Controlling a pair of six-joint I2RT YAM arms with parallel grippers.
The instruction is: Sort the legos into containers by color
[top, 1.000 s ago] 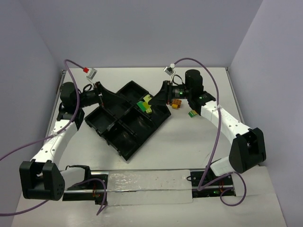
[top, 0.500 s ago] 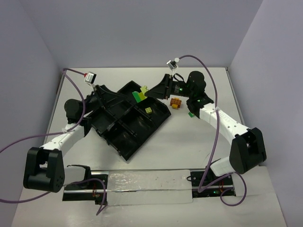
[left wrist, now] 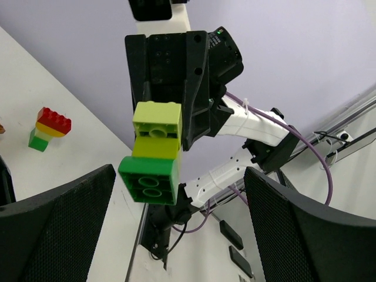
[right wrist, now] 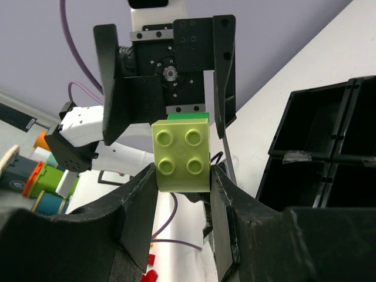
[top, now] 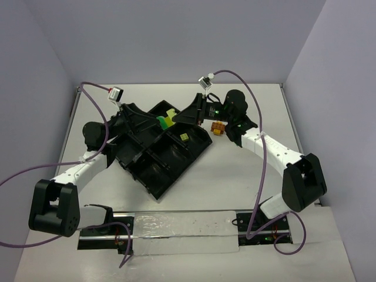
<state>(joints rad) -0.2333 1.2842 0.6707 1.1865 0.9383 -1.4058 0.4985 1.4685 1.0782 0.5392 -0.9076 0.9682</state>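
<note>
My right gripper is shut on a small stack of legos, held in the air over the far edge of the black tray of containers. The stack has a pale yellow-green brick on top, a yellow one in the middle and a green brick at the other end. My left gripper faces it, wide open, with the stack's green end at the mouth of its fingers. One yellow-green brick lies in a far compartment.
Orange legos sit on the table right of the tray, under the right arm. A red, yellow and green stack stands on the table in the left wrist view. Red bricks lie below the right fingers. Side walls bound the table.
The right gripper has carried the stack left, from over the tray's right compartment towards the left gripper. The left arm has swung in and turned to face it, still open.
</note>
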